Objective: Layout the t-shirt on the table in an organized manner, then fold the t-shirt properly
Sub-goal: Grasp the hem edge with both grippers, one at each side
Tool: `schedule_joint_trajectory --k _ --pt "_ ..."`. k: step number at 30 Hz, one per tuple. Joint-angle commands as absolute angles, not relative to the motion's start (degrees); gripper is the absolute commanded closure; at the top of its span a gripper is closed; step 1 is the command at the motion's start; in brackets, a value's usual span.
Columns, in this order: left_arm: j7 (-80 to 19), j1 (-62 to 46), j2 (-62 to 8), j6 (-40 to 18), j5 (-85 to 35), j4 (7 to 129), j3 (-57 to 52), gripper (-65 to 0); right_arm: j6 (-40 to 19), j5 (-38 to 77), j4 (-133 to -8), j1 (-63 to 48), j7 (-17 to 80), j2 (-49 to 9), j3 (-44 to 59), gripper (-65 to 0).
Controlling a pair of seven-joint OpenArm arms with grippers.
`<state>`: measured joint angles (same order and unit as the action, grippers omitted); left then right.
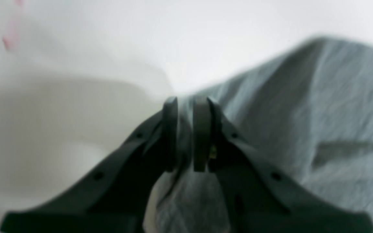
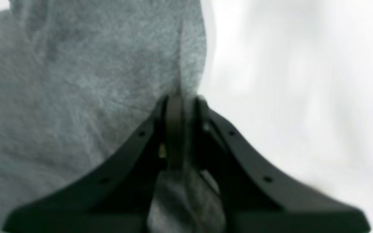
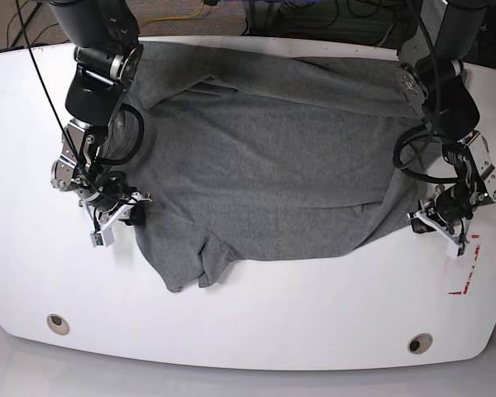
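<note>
- we are in the layout stage, as we judge it: the t-shirt [image 3: 273,165] lies spread across the table [image 3: 256,322] but is not yet tidy, and no fold has been made.
- the shirt covers the middle and far part of the white top, its far edge reaching the table's far rim; one sleeve lies bunched and wrinkled at the near edge, on the base view's left.
- the cloth shows broad creases and a slanted near hem, so smoothing and squaring are left, then the whole fold.
- our left gripper [image 1: 188,103] is pressed together on a pinch of grey fabric; the wrist view shows cloth running between its jaws and draping off to one side.
- in the base view that claw sits at the shirt's edge on the view's right, near the red tape marks [image 3: 465,277].
- our right gripper [image 2: 182,98] is likewise pinching the shirt, with fabric caught between its jaws.
- it holds the opposite edge, on the base view's left, so the shirt stretches between our two claws.
</note>
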<state>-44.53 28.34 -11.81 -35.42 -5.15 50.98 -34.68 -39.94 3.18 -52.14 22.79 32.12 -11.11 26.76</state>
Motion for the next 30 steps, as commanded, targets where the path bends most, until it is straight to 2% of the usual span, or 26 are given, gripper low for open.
schedule_joint_trajectory --k 1,9,21,25,26,27,29,30 --pt "-43.91 30.9 -12.7 -35.74 -6.2 51.82 -33.36 -6.3 -40.0 3.82 -54.2 24.22 31.16 -12.0 26.68 -5.7" --pt "-46.64 32.66 -14.37 -35.82 -6.64 51.82 -30.55 -6.3 -40.0 -0.4 -57.01 24.31 32.22 -12.09 26.77 -5.7" --pt "-46.73 31.87 -14.55 -35.82 -6.55 51.74 -30.55 -7.9 -40.0 -0.92 -57.54 24.04 32.22 -10.68 26.77 -5.7" --pt "-46.73 30.29 -14.55 -35.82 -6.55 51.74 -30.55 -15.8 -40.0 -0.92 -57.36 24.04 32.22 -10.59 26.77 -5.7" --pt "-46.73 29.76 -14.64 -35.74 -6.55 51.74 -30.55 -21.7 -40.0 -0.92 -57.36 24.04 32.22 -10.51 26.77 -5.7" --pt "-46.73 29.67 -14.64 -35.74 -6.55 51.74 -30.55 -23.5 -40.0 -0.92 -57.36 24.04 32.22 -10.51 26.77 -5.7" --pt "-46.46 28.44 -14.64 -35.47 -6.55 51.74 -30.55 -33.5 -40.0 -0.92 -57.27 24.04 32.22 -10.51 26.77 -5.7" --pt "-46.37 28.18 -14.64 -35.47 -6.55 51.74 -30.55 -35.6 -40.0 -0.92 -57.27 24.04 32.22 -10.51 26.77 -5.7"
